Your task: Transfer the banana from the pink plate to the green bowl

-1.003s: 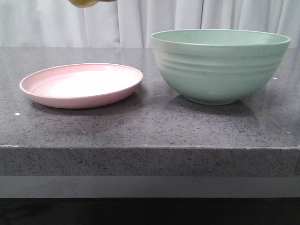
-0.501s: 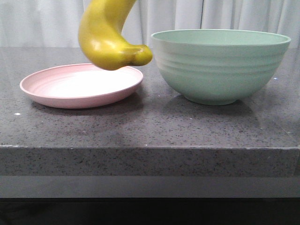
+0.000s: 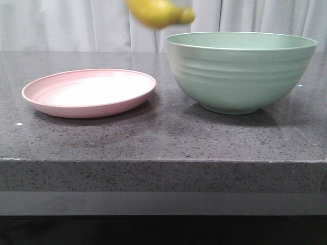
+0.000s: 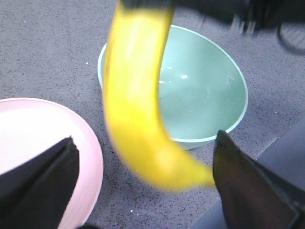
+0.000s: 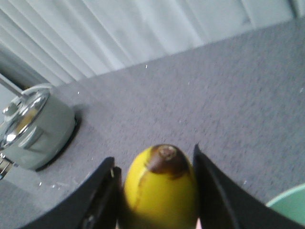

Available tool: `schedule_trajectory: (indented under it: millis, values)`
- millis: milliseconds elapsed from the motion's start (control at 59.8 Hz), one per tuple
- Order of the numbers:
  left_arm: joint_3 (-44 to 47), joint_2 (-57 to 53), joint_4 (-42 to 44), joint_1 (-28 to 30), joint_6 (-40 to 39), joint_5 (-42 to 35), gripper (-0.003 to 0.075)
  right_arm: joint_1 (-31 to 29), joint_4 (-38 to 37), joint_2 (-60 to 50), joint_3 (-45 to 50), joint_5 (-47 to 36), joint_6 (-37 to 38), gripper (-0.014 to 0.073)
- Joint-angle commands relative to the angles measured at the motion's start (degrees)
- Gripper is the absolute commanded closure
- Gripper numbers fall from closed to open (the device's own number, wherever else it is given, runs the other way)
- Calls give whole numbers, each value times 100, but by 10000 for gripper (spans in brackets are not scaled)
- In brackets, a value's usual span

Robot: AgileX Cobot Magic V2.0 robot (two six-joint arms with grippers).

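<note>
The yellow banana [image 3: 158,13] hangs blurred at the top of the front view, just left of the green bowl's [image 3: 240,71] near rim. The pink plate [image 3: 87,92] lies empty to the left of the bowl. My right gripper [image 5: 154,157] is shut on the banana [image 5: 159,195], whose dark tip shows between the fingers. In the left wrist view the banana [image 4: 138,109] hangs from that dark gripper [image 4: 214,12], over the bowl's [image 4: 205,90] edge and beside the plate [image 4: 43,138]. My left gripper [image 4: 145,138] is open and empty, above the table between plate and bowl.
The plate and bowl stand on a grey speckled stone table [image 3: 163,138] with its front edge close to the camera. White curtains hang behind. A shiny metal pot [image 5: 33,124] stands far off on the table in the right wrist view.
The banana swung low over the plate's right side half a second ago. It has since risen and moved right, towards the bowl's rim. Plate and bowl have not moved.
</note>
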Motion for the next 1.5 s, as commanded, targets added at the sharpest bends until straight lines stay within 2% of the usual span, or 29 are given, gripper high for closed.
schedule_trajectory:
  millis: [0,150,284,719,802,970,1036,1488]
  values:
    - [-196,-158,-99,-40,5,-370,153,-425,13,-203,-647,62,-372,490]
    - [-196,-158,-99,-40,5,-370,153,-951,-290,-191,-1002,633,-1532,490]
    - [-196,-158,-99,-40,5,-370,153,-1074,-426,36,-986,1168,-2060,490]
    - [-196,-158,-99,-40,5,-370,154,-1074,-609,1115,-987,1790,-2070,484]
    - [-196,-158,-99,-40,5,-370,154,-1074,-609,1122,-987,1790,-2070,425]
    - [-196,-158,-99,-40,5,-370,154,-1074,-609,1117,-987,1772,-2070,235]
    - [-196,-158,-99,-40,5,-370,154,-1074,-609,1117,-987,1772,-2070,204]
    - [-196,-158,-99,-40,5,-370,154,-1074,-609,901,-987,1729,-2070,208]
